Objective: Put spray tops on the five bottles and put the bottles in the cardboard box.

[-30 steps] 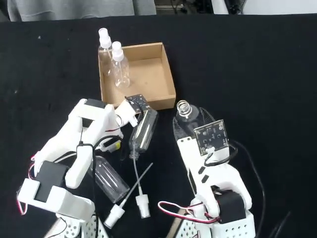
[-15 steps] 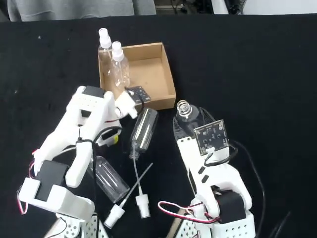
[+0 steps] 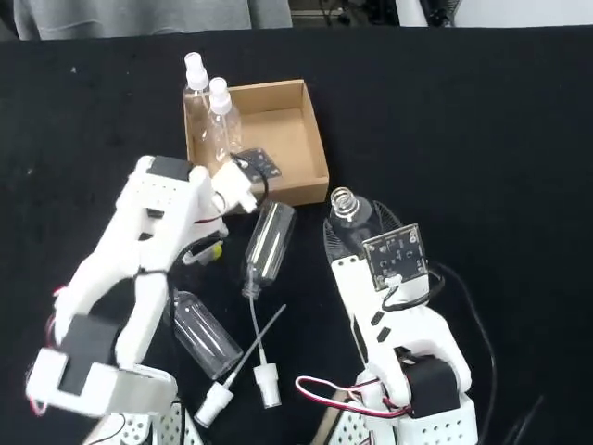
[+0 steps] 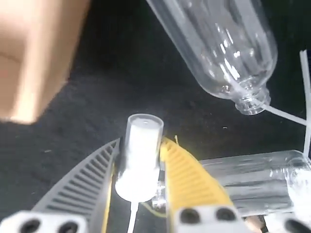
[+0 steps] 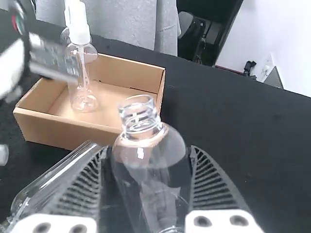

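Beside the cardboard box [image 3: 317, 139]: your left gripper [image 4: 139, 144] pinches a spray top [image 4: 141, 162], ready for a neck.
Right gripper [image 5: 148, 151]: clamped on an open bottle [image 5: 138, 114], upright to receive it.
Box's far-left corner: two capped bottles [image 3: 220, 120] stand.
Table [image 3: 463, 139]: two bare bottles [image 3: 267, 243] and two loose tops [image 3: 267, 382] wait.

No word, label or number is legible on the brown cardboard box [image 3: 313, 139] at far left, the clear plastic bottle [image 3: 267, 243] nearer, or the dark square circuit board [image 3: 396, 254] (print too small).
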Tool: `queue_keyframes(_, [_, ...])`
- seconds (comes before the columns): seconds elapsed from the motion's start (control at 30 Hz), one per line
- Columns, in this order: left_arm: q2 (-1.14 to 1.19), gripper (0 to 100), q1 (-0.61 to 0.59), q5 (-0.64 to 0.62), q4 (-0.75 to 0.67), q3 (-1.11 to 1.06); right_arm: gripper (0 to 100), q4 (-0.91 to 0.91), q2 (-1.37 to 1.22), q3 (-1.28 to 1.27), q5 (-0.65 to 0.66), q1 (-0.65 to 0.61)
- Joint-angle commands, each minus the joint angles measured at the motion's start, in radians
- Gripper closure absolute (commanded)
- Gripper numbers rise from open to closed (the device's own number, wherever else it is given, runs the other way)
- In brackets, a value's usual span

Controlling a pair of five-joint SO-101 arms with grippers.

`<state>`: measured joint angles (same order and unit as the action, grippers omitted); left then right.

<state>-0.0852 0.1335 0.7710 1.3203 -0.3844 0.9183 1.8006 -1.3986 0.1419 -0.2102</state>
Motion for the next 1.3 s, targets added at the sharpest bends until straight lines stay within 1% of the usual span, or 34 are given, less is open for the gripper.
queue_keyframes(0.0, [-0.241,97,-0.007,-0.015,0.005,-0.047,92.4,-0.034,0.096,0.01,-0.009,0.02])
queue_keyframes(0.1, [-0.345,97,-0.007,-0.021,0.005,-0.091,92.4,-0.034,0.096,0.01,-0.011,0.02])
queue_keyframes(0.27, [-0.454,97,-0.005,-0.1,0.003,-0.122,92.4,-0.032,0.096,0.01,-0.011,0.02])
queue_keyframes(0.43, [-0.539,97,-0.007,-0.229,-0.006,-0.096,92.4,-0.029,0.096,0.01,-0.011,0.018])
queue_keyframes(0.6, [-0.669,97,-0.007,-0.319,-0.011,-0.094,92.4,-0.028,0.096,0.01,-0.011,0.017])
queue_keyframes(0.7, [-0.743,97,-0.007,-0.368,-0.011,-0.097,92.4,-0.026,0.096,0.01,-0.011,-0.023])
queue_keyframes(0.8, [-0.789,97,-0.007,-0.443,-0.011,-0.096,92.3,-0.023,0.096,0.01,-0.015,-0.049])
queue_keyframes(0.93, [-0.816,97,-0.007,-0.585,-0.011,-0.094,92.0,-0.018,0.096,0.01,-0.068,-0.08])
queue_keyframes(1.07, [-0.825,97,-0.007,-0.703,-0.015,-0.11,92.3,-0.018,0.096,0.005,-0.074,-0.095])
queue_keyframes(1.27, [-0.865,97,-0.007,-0.81,-0.058,-0.111,92.3,-0.025,0.096,-0.005,-0.074,-0.095])
